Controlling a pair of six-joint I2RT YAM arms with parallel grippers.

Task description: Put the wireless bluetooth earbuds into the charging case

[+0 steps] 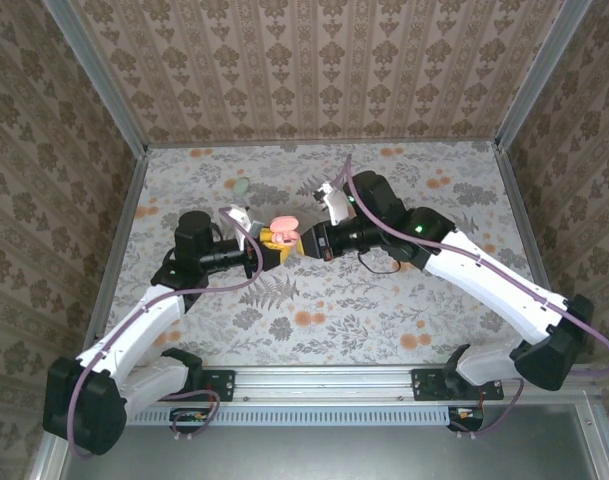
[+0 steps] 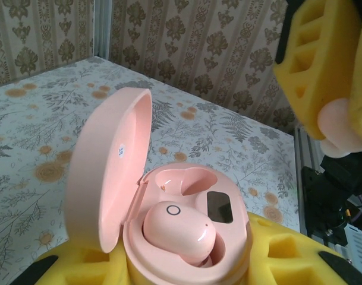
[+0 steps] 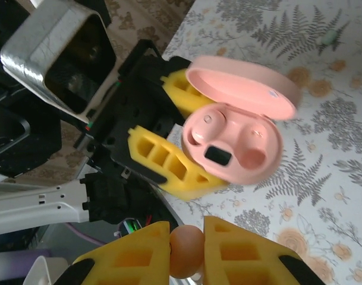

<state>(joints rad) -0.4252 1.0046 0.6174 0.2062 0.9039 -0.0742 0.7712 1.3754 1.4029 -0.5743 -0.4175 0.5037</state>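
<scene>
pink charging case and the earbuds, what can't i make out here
Left wrist: underside of the open pink oval charging case, cut off by the bottom edge.
Right wrist: much of the pale pink rounded earbud, covered by the right hand and cut by the bottom edge.
Top external: the small pale green blob, too small to identify.

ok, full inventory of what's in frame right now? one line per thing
charging case: 1, pink, lid open, held up over the table's middle
seated earbud: 1, pink, in one socket of the case; other socket empty
held earbud: 1, pink, pinched between yellow pads, short of the case
small rounded object: 1, pale green, lying on the table behind the left arm
table: 1, grey fern print with orange flowers
left gripper: 1, yellow pads, shut on charging case
right gripper: 1, yellow pads, shut on held earbud
</scene>
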